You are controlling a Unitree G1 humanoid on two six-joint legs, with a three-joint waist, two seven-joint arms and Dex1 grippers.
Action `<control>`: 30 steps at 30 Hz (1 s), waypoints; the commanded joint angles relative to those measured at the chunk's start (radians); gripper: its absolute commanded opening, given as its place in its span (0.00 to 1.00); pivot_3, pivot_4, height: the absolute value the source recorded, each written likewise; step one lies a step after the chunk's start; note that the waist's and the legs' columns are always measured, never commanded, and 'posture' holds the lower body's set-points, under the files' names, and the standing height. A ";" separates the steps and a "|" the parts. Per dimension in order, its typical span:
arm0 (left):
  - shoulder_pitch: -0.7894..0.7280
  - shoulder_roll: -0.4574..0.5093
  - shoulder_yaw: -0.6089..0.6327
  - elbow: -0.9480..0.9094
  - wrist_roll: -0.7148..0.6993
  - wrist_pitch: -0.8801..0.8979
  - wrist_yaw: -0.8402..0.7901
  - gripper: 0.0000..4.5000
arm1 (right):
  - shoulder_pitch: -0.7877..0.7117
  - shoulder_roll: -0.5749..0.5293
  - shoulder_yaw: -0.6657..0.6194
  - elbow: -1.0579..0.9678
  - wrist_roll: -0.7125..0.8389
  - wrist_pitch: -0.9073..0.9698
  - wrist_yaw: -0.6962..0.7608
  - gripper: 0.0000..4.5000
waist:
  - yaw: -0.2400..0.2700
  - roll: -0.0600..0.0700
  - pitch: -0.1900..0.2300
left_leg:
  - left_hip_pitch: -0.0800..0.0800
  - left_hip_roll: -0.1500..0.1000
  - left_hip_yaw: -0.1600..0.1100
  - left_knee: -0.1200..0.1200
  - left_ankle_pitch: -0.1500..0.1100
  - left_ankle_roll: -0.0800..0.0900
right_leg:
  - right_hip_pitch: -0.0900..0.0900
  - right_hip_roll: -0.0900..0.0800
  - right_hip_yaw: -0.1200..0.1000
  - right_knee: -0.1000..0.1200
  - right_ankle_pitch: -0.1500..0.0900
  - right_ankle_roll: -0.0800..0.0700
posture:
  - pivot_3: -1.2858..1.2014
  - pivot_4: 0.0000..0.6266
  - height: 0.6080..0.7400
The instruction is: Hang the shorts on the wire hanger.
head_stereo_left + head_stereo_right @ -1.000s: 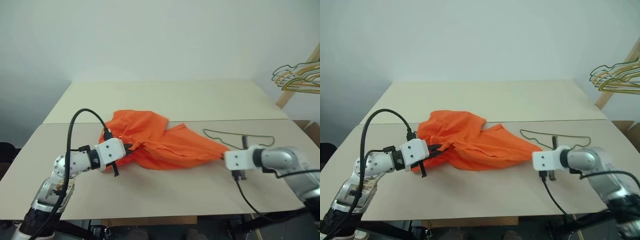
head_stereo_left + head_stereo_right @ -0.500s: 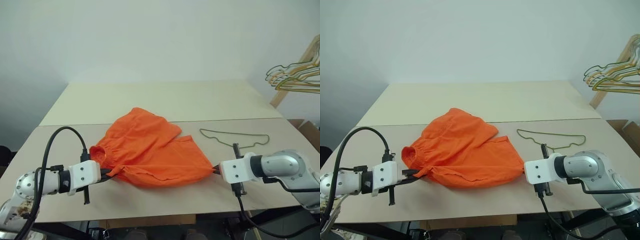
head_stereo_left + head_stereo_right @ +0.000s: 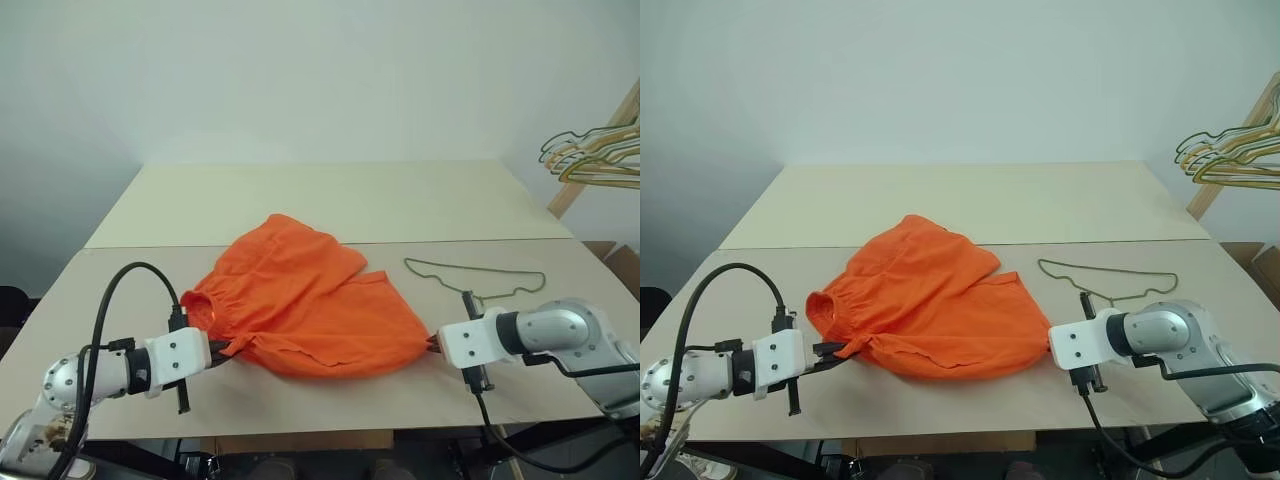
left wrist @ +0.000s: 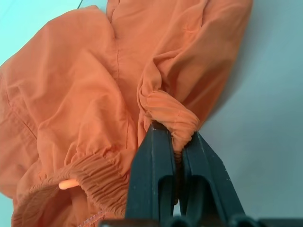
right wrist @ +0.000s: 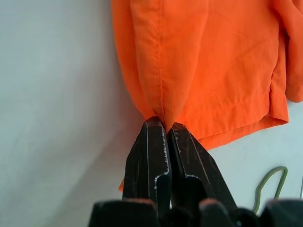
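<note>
The orange shorts (image 3: pixel 300 300) lie spread on the table between my two grippers. At the left end my left gripper (image 3: pixel 222 348) is shut on the gathered elastic waistband (image 4: pixel 173 120). My right gripper (image 3: pixel 432 345) is shut on a fold at the right end of the shorts (image 5: pixel 189 66); the fabric looks stretched between both. The thin olive wire hanger (image 3: pixel 475 277) lies flat on the table behind my right gripper, apart from the shorts.
The table (image 3: pixel 330 200) has a seam across its middle and a front edge close below both arms. A bunch of gold and green hangers (image 3: pixel 595 155) hangs on a wooden rack at the far right.
Both grippers have drawn the shorts toward the front edge and apart, spreading the bunched cloth flat. My left hand has moved toward the front and left. In the last half second, little changed.
</note>
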 commanded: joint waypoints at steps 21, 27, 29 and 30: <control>-0.232 -0.269 -0.423 -0.063 0.311 0.213 0.249 0.00 | -0.820 0.360 0.318 1.112 -0.604 -0.591 -0.643 0.00 | -0.023 0.000 0.000 | -0.001 -0.003 0.002 -0.001 0.006 -0.011 | -0.007 0.000 0.004 0.007 0.000 -0.001 | 0.57 0.00 1.00; -0.345 -0.407 -0.558 -0.027 0.431 0.330 0.323 0.00 | -0.929 0.391 0.442 1.342 -0.765 -0.663 -0.870 0.12 | -0.024 -0.001 -0.001 | -0.002 -0.004 0.001 -0.001 0.008 -0.013 | -0.010 0.000 0.006 0.010 0.000 -0.002 | 0.57 0.00 1.00; -0.367 -0.408 -0.585 0.000 0.475 0.335 0.335 0.06 | -0.931 0.371 0.487 1.375 -0.818 -0.668 -0.896 0.24 | -0.027 -0.001 -0.001 | -0.004 -0.004 0.002 -0.002 0.008 -0.013 | -0.014 0.000 0.006 0.011 0.000 -0.002 | 0.57 0.00 1.00; -0.379 -0.416 -0.594 0.012 0.492 0.345 0.344 0.12 | -0.930 0.357 0.509 1.385 -0.849 -0.660 -0.929 0.32 | -0.028 -0.001 -0.001 | -0.006 -0.004 0.003 -0.002 0.008 -0.014 | -0.016 0.001 0.007 0.011 0.000 -0.002 | 0.56 0.00 1.00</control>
